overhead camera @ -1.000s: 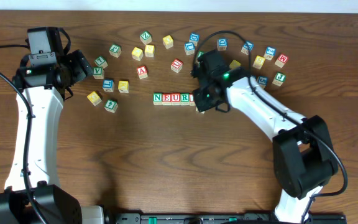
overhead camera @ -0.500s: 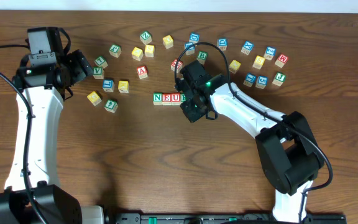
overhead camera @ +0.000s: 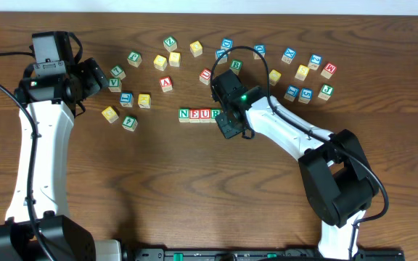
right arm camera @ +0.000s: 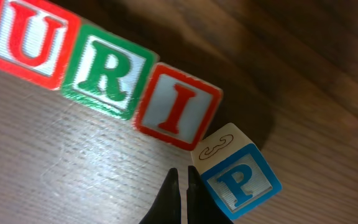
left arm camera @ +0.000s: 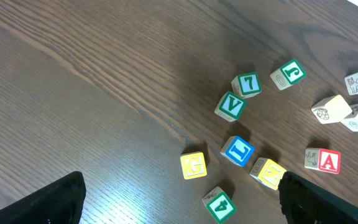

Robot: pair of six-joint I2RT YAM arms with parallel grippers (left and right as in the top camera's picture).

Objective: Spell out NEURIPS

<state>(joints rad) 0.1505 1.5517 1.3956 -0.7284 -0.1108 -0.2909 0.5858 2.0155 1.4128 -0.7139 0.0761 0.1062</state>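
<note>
Overhead: even, fairly bright light from above. Dark brown wooden table (overhead camera: 194, 188) carries soft sheen, no hard glare. White arm links (overhead camera: 38, 152) near blown out, short soft shadows beside them. Letters on small scattered wooden cubes (overhead camera: 166, 84) tiny.

Left wrist: grain sharp, broad dim patch upper middle. Black fingers (left arm camera: 51, 202) in bottom corners blurred. Pale cubes at right edge possibly clipped, hard to judge.

Right wrist: very close, slightly soft. Red-framed I cube (right arm camera: 178, 107) and blue-framed P cube (right arm camera: 238, 179) readable. Deep shadow behind row, table washed pale lower left.
</note>
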